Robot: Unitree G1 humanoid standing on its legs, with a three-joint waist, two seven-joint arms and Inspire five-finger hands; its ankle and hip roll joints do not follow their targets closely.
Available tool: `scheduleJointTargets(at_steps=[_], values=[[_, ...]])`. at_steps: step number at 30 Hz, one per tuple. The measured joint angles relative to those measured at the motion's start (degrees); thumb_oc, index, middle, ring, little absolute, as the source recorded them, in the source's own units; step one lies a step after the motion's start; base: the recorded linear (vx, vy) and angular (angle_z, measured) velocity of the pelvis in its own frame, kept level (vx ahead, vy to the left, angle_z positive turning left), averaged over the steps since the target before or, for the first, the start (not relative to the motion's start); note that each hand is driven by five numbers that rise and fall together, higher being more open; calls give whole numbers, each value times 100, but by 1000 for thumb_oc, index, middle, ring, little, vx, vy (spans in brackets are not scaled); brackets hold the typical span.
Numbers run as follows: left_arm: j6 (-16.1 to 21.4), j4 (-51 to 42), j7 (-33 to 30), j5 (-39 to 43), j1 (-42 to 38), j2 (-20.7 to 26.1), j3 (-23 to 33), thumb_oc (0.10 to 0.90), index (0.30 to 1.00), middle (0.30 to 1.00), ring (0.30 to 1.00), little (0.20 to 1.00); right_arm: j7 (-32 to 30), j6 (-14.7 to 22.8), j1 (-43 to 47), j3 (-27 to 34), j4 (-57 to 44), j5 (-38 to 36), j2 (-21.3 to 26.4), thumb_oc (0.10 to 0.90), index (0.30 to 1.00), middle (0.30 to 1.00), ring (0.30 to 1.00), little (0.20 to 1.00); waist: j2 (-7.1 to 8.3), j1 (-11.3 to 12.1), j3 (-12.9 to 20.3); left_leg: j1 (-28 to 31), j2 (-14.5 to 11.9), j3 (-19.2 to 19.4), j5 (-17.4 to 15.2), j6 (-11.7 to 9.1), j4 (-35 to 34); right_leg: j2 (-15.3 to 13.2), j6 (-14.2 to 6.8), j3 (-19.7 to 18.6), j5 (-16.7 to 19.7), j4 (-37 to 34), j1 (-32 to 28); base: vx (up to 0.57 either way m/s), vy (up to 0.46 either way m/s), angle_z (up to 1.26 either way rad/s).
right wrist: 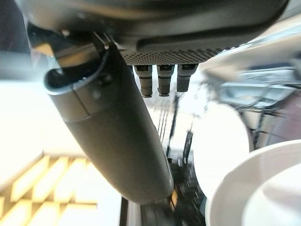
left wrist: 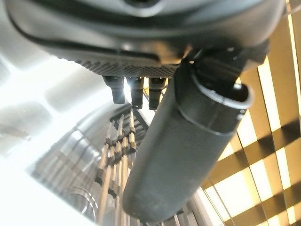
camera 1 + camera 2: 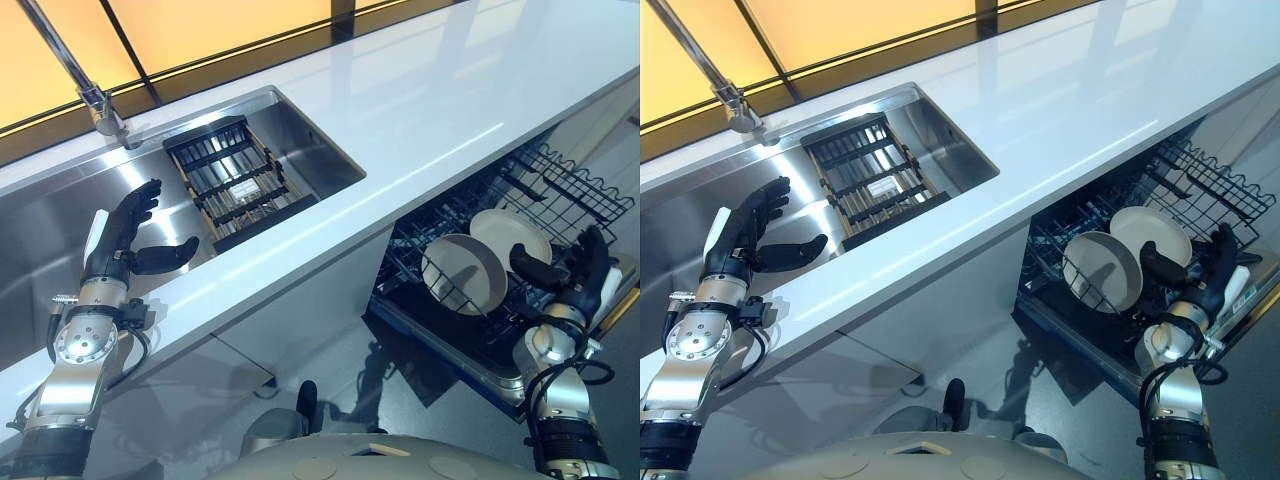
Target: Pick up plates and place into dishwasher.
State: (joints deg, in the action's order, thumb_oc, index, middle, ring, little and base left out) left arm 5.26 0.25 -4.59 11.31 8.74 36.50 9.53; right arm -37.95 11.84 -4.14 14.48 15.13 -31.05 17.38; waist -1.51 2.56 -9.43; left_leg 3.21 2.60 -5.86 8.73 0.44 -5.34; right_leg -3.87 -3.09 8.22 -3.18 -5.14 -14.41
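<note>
We are seeing 2 plates (image 3: 463, 273) standing on edge in the dishwasher (image 3: 560, 190) rack, slotted between tines so they stay upright. Our right hand (image 3: 580, 268) is hovering just beside them, fingers relaxed and holding nothing (likely just released). Our left hand (image 3: 125, 238) is hanging spread and empty over the sink (image 3: 300, 140), beside its tray (image 3: 235, 185).

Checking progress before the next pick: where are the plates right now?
Both plates stand side by side in the dishwasher rack, lower right in the left eye view, under the counter edge, next to the open right hand.
</note>
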Motion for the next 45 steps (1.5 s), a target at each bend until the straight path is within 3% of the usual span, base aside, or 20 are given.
scheduleJointTargets(at_steps=[2, 5, 14, 22, 26, 30, 34, 38, 45], values=[[0, 0, 0, 0, -1, 0, 0, 800, 900, 900, 900, 900, -73, 213, -6, 104, 368, -650, -154, 800, 900, 900, 900, 900, -8, -31, 15, 8, -11, 17, -20, -27, -1, 5, 0, -11, 0, 0, -2, -8, -12, -6], [-3, 0, -5, 0, -14, 3, -7, 800, 900, 900, 900, 900, -171, 294, -35, 38, 709, -1052, -274, 800, 900, 900, 900, 900, -44, -66, 42, 7, -37, 20, -26, -37, -2, 27, 7, -11, 4, 0, -1, 0, 0, 0], [-3, 0, -20, 0, -56, 3, -19, 800, 900, 900, 900, 900, 534, 514, -15, -349, 1576, -1617, -295, 800, 900, 900, 900, 900, -243, 36, 246, 2, -49, -27, -24, -59, -4, 47, 9, 33, 4, -1, -11, 30, -5, 2], [-14, 1, -22, 0, -56, 17, -27, 800, 900, 900, 900, 900, 999, 623, 87, -521, 2255, -1892, -263, 800, 900, 900, 900, 900, -282, 216, 275, -34, -22, -167, 18, -59, -4, 49, 11, 189, 2, -1, -53, 33, 13, 11], [-34, 2, -34, -2, -56, 18, -33, 800, 900, 900, 900, 900, 1630, 652, 114, -512, 2467, -2611, -154, 800, 900, 900, 900, 900, -285, 247, 277, -91, -17, -218, 52, -48, -4, 52, 12, 256, 3, 0, -30, 17, 32, 11], [-37, 4, -35, -2, -47, 20, -71, 800, 900, 900, 900, 900, 2632, 447, 149, -493, 2881, -3529, 40, 800, 900, 900, 900, 900, -317, 257, 276, -123, 22, -340, 92, -65, -4, 50, 12, 375, 3, -1, -39, 23, 43, 11], [-37, 4, -42, -1, -49, 20, -115, 800, 900, 900, 900, 900, 3299, 269, 143, -488, 2974, -3995, 229, 800, 900, 900, 900, 900, -354, 250, 263, -183, 32, -414, 116, -59, -4, 50, 11, 436, 3, -1, 2, 24, 49, 6], [-35, 5, -128, -1, -51, 19, -363, 800, 900, 900, 900, 900, 3740, 244, 170, -590, 2955, -4364, 276, 800, 900, 900, 900, 900, -460, 318, 240, -199, 30, -482, 128, -64, -5, 45, 11, 497, 3, -2, 2, 26, 50, 7], [-30, 8, -246, -1, -50, 18, -515, 800, 900, 900, 900, 900, 3979, 246, 537, -923, 2719, -5508, 353, 800, 900, 900, 900, 900, -629, 555, 151, -200, 27, -494, 137, -77, -3, 43, 19, 538, 8, -4, 11, 63, 30, -1]])
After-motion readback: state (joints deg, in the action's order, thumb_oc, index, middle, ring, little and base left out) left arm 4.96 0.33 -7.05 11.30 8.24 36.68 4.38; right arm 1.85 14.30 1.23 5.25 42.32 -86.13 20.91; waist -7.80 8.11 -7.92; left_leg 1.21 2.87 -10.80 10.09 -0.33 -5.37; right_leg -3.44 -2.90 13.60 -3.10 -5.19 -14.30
